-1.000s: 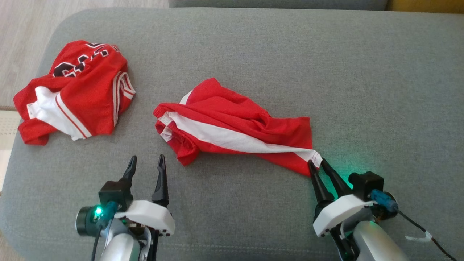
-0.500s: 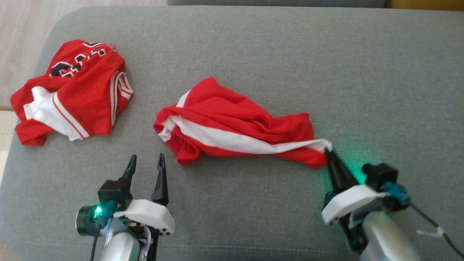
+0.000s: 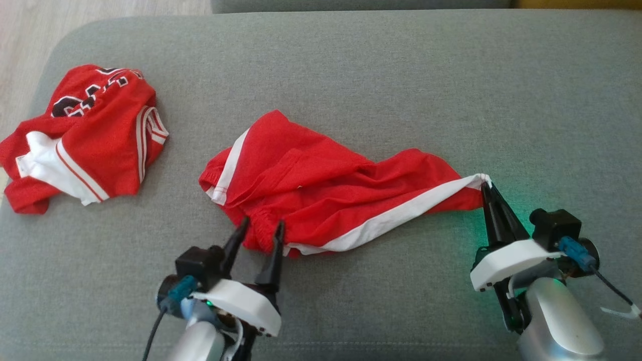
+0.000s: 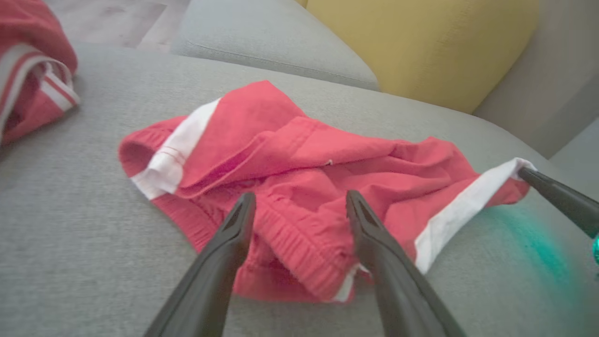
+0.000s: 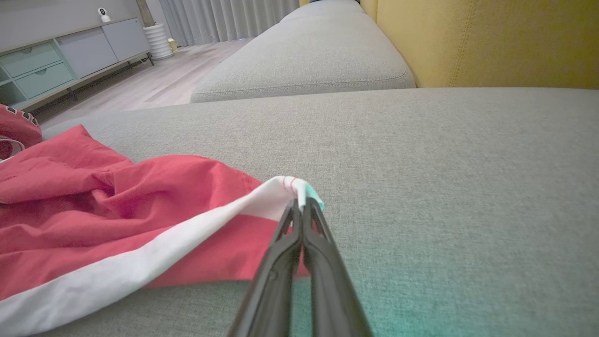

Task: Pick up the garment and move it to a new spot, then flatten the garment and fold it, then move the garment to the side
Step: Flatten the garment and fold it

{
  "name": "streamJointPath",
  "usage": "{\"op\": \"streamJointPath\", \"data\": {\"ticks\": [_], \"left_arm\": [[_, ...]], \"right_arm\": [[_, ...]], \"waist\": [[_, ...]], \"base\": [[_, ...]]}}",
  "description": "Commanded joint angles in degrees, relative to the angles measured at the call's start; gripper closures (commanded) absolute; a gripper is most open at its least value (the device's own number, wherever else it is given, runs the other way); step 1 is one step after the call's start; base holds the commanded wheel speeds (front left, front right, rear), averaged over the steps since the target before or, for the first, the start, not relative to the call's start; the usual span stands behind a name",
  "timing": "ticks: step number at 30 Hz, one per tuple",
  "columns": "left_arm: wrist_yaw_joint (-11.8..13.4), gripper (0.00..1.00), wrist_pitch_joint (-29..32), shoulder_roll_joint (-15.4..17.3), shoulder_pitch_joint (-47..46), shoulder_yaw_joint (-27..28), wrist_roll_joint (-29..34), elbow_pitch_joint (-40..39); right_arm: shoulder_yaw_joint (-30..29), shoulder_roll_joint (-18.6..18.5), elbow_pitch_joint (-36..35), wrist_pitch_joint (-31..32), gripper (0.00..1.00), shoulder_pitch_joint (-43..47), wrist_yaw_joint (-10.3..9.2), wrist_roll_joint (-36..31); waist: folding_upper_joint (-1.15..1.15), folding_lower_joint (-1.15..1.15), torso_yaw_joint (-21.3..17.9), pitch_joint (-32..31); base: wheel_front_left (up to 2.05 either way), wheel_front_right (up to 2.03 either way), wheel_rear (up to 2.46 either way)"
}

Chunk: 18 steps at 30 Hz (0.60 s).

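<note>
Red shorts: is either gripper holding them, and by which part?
The right gripper is shut on the red shorts at their white-striped end corner. The left gripper is open astride the elastic edge, gripping nothing.

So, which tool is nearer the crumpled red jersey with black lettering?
Left. The left tool, open at the red-and-white shorts, is right of the red jersey; the right tool, shut on the shorts' far corner, is much farther.

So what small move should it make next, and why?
Probably close the left gripper on the bunched waistband of the red shorts: its open fingers straddle it, while the right gripper is shut on the opposite white-striped corner.
</note>
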Motion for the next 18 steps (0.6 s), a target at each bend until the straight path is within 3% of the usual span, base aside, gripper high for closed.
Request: {"op": "streamJointPath", "data": {"ticks": [1, 9, 18], "left_arm": [[-0.9, 0.0, -0.3, 0.4, -1.7, 0.8, -0.8, -1.4], [-3.9, 0.0, -0.3, 0.4, -0.2, -2.7, -0.7, -1.4], [-2.4, 0.0, -0.3, 0.4, 2.0, -1.9, 2.7, -2.0]], "right_arm": [[1.1, 0.3, -1.6, -0.2, 1.0, -1.4, -0.05, -0.3], [1.0, 1.1, -1.0, -0.2, 1.0, -1.4, -0.05, -0.1], [0.6, 1.3, -0.8, -0.2, 1.0, -1.6, -0.05, -0.4]], "waist": [[0.0, 0.0, 0.1, 0.0], [0.0, 0.0, 1.4, -0.4], [0.0, 0.0, 2.3, -0.8]], "base": [[0.0, 0.0, 0.0], [0.0, 0.0, 0.0], [0.0, 0.0, 0.0]]}}
